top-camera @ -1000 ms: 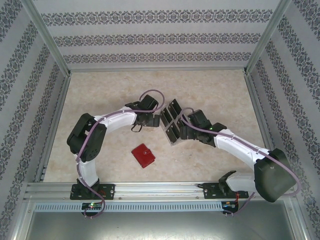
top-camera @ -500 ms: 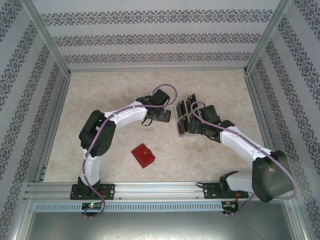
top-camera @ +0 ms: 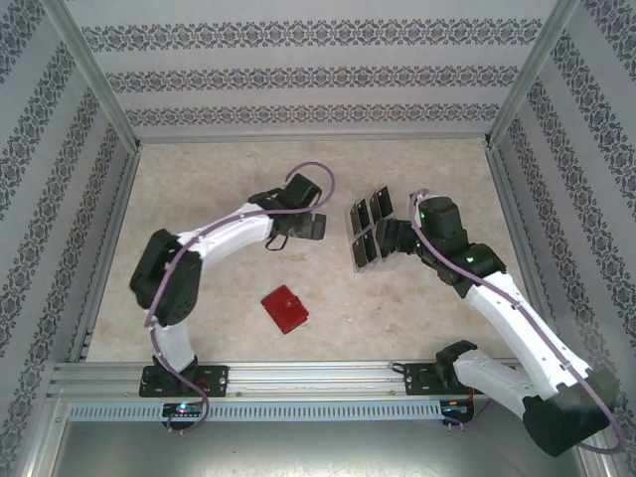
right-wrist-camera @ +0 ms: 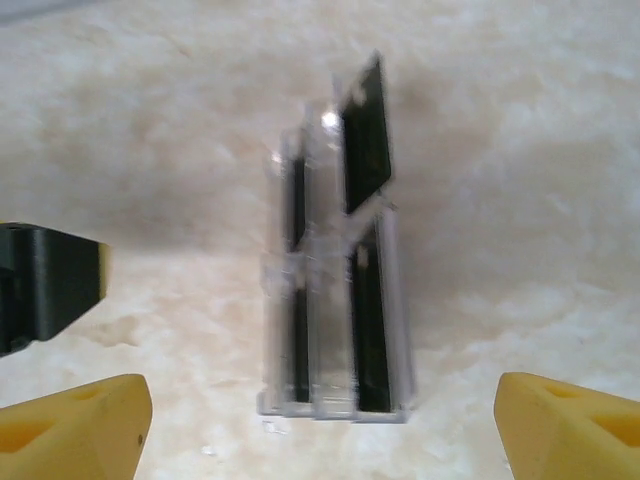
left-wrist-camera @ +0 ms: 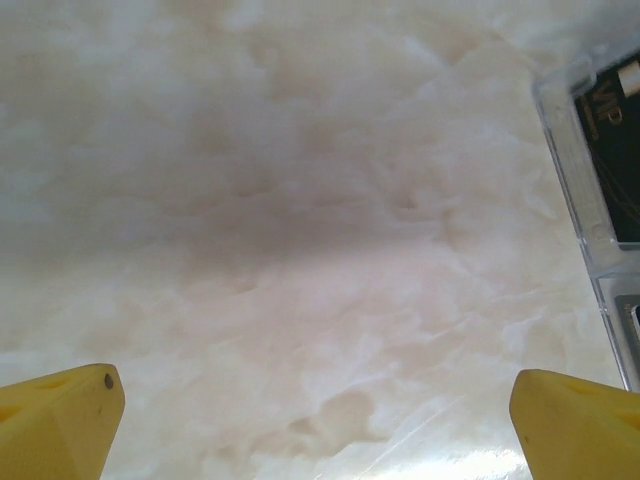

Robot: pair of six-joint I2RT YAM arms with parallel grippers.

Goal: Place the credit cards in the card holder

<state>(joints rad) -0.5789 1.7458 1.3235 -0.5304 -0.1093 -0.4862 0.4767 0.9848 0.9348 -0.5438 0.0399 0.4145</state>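
Note:
Several black credit cards (top-camera: 362,215) stand on edge in a clear slotted stand (top-camera: 366,237) at mid-table. The right wrist view looks along the stand (right-wrist-camera: 335,320), with one card (right-wrist-camera: 365,135) at its far end and another (right-wrist-camera: 368,320) nearer. My right gripper (top-camera: 391,238) sits just right of the stand, open and a little short of it (right-wrist-camera: 320,430), holding nothing. My left gripper (top-camera: 306,228) is left of the stand, open over bare table (left-wrist-camera: 318,425); the stand's edge (left-wrist-camera: 590,170) is at that view's right. The red card holder (top-camera: 285,309) lies closed, nearer the front.
The marble-patterned table (top-camera: 219,199) is fenced by aluminium rails and patterned walls (top-camera: 318,75). The left gripper's black body (right-wrist-camera: 40,285) shows at the left of the right wrist view. Open table lies behind and to the left of the stand.
The stand with its cards has shifted right from the table's centre. The right arm has swung back to the right with it. The left gripper went right, then drew back left.

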